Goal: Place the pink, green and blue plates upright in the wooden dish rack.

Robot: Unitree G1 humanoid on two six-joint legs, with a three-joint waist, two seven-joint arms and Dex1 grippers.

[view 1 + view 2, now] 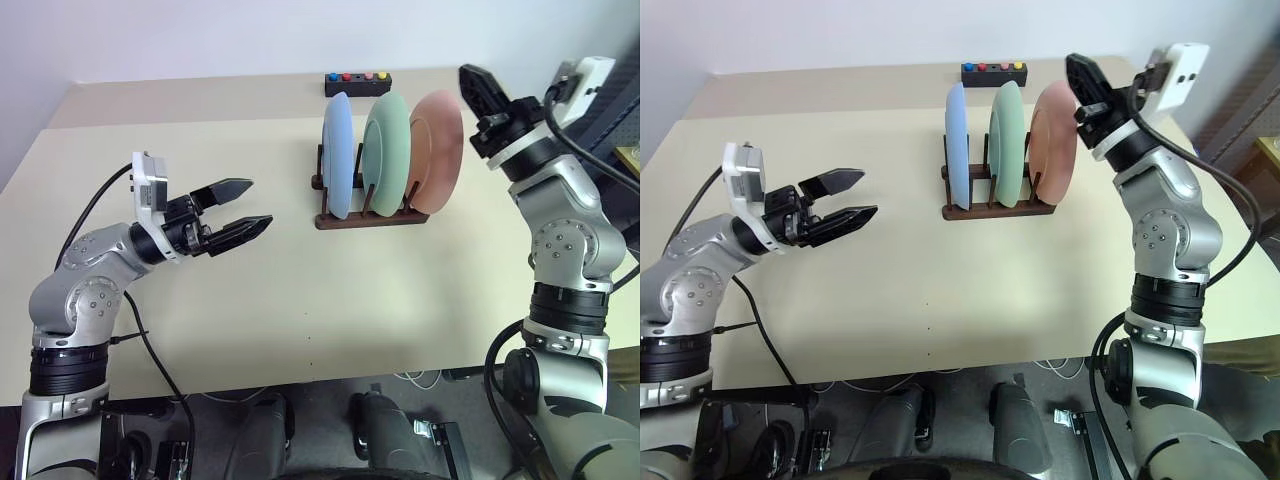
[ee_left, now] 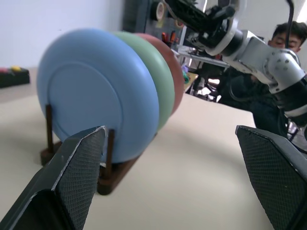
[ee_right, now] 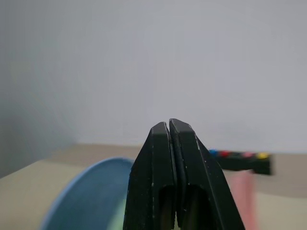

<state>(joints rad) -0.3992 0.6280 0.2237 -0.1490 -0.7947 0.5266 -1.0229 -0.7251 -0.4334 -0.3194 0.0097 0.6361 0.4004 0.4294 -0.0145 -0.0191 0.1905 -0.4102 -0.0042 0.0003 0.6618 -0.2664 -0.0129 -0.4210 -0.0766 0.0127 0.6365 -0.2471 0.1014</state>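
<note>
Wooden dish rack (image 1: 365, 215): stands at the far middle of the table (image 1: 300, 310), holding three plates upright in a row, blue plate (image 1: 337, 155) at the robot's left, green plate (image 1: 386, 152) in the middle, pink plate (image 1: 437, 150) at the right. Black button box (image 1: 357, 83): behind the rack, near the table's far edge. Left gripper (image 1: 243, 218): fingers spread wide, empty, well apart from the rack on its left, pointing toward it. Right gripper (image 1: 474, 85): fingers pressed together, empty, raised just beside the pink plate's upper rim. The left wrist view adds a seated person (image 2: 283, 43) beyond the table; there the pink plate is mostly hidden behind the green. In the right wrist view the plates are blurred and cut off behind the fingers (image 3: 189, 177).
</note>
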